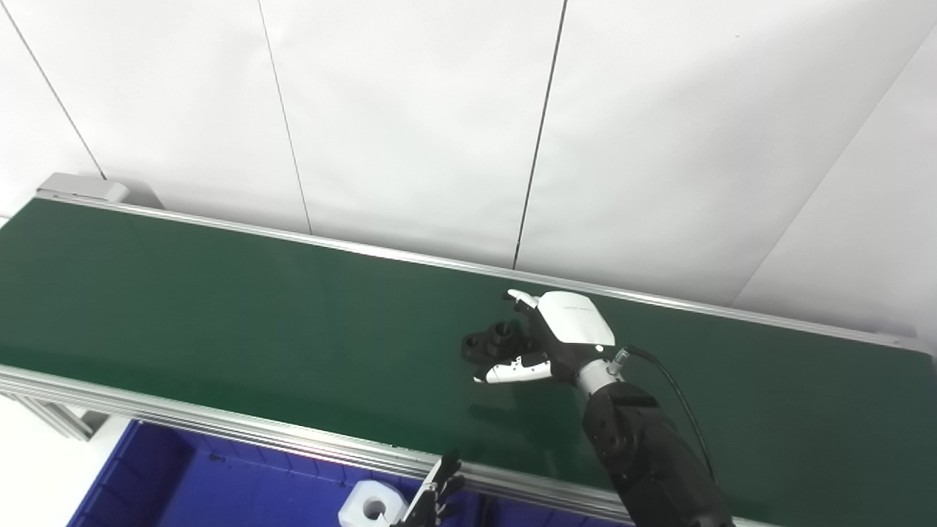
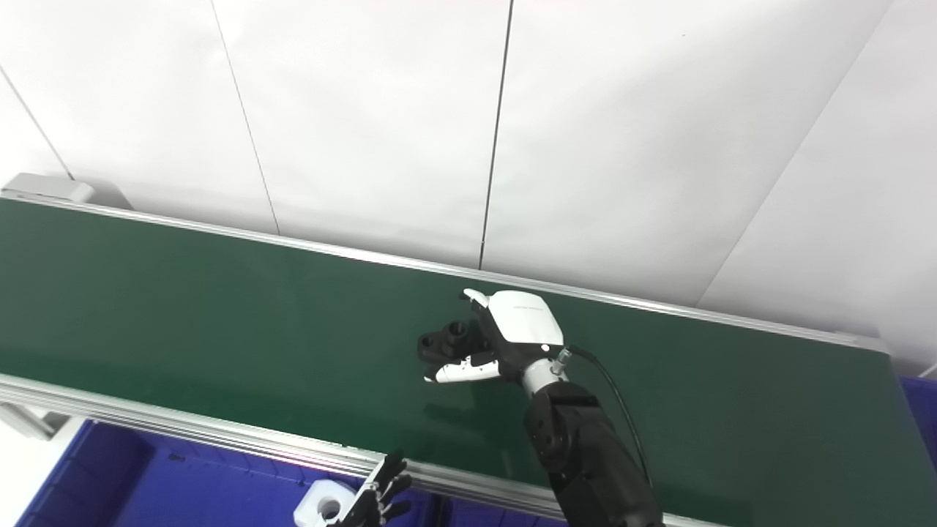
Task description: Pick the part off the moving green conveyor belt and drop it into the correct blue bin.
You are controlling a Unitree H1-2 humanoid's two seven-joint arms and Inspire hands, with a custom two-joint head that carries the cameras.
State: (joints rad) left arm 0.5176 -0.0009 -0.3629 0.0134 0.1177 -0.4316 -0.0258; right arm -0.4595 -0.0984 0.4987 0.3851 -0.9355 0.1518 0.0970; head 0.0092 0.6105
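Note:
A small black part with round bosses lies on the green conveyor belt, near the belt's middle. My right hand reaches over the belt from the lower right, palm facing the part. Its fingers curl behind the part and its white thumb lies in front; whether it grips the part or only cages it I cannot tell. My left hand shows only its fingertips at the bottom edge, spread, over the blue bin.
A white ring-shaped part sits in the blue bin below the belt's near rail. A second blue bin's corner shows at the far right. White wall panels stand behind the belt.

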